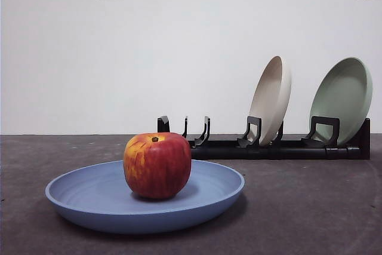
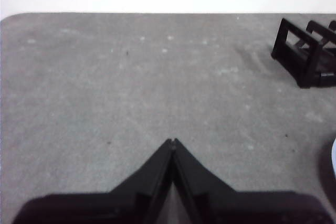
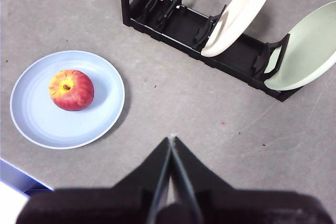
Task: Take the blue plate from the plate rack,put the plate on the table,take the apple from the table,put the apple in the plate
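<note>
The blue plate (image 1: 206, 198) (image 3: 100, 114) lies flat on the table (image 1: 310, 207) (image 3: 173, 98), near the front. The red apple (image 1: 157, 165) (image 3: 71, 89) sits upright in the plate, a little off its centre. Behind stands the black plate rack (image 1: 262, 146) (image 3: 178, 24); its left slots are empty. My right gripper (image 3: 171, 140) hovers high above the table, shut and holding nothing, well apart from the plate. My left gripper (image 2: 172, 142) is shut over bare table, with the rack's end (image 2: 307, 51) off to one side. Neither gripper shows in the front view.
A beige plate (image 1: 271, 98) (image 3: 239, 11) and a pale green plate (image 1: 343, 100) (image 3: 310, 51) lean in the rack's right slots. A white wall with two sockets rises behind the table. The table's edge and a blue-and-white object (image 3: 16, 182) appear in the right wrist view.
</note>
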